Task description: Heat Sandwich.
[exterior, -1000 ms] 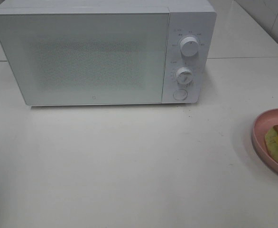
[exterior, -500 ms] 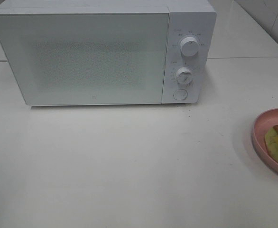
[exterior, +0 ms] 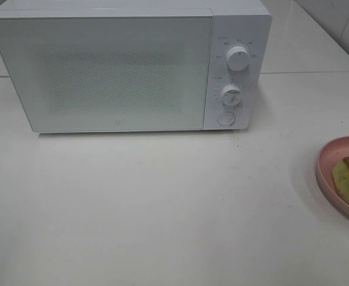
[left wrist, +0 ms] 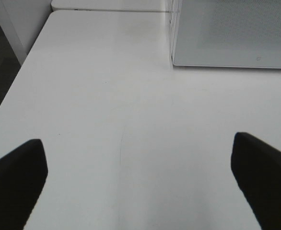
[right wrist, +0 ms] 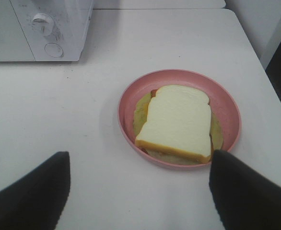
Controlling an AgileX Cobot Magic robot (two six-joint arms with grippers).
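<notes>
Change: nothing has shifted across the three high views; microwave, plate and sandwich lie as they did a second ago.
Left tool (left wrist: 138, 184): two dark fingers spread wide, empty, above bare smooth white table (left wrist: 107, 120); only its wrist view shows it.
Microwave (exterior: 121, 68): one white box, door shut with a speckled window, standing at the table's rear.
Controls: two round knobs (exterior: 237, 59) over one round button (exterior: 226, 118).
Plate (right wrist: 227, 108): one round pink dish, cut off at the high view's right edge, whole in the right wrist view.
Sandwich (right wrist: 179, 120): one squarish white slice, tan crust, pale yellow-green filling, lying on the plate.
Right tool (right wrist: 138, 191): fingers apart, empty, just short of the plate.
</notes>
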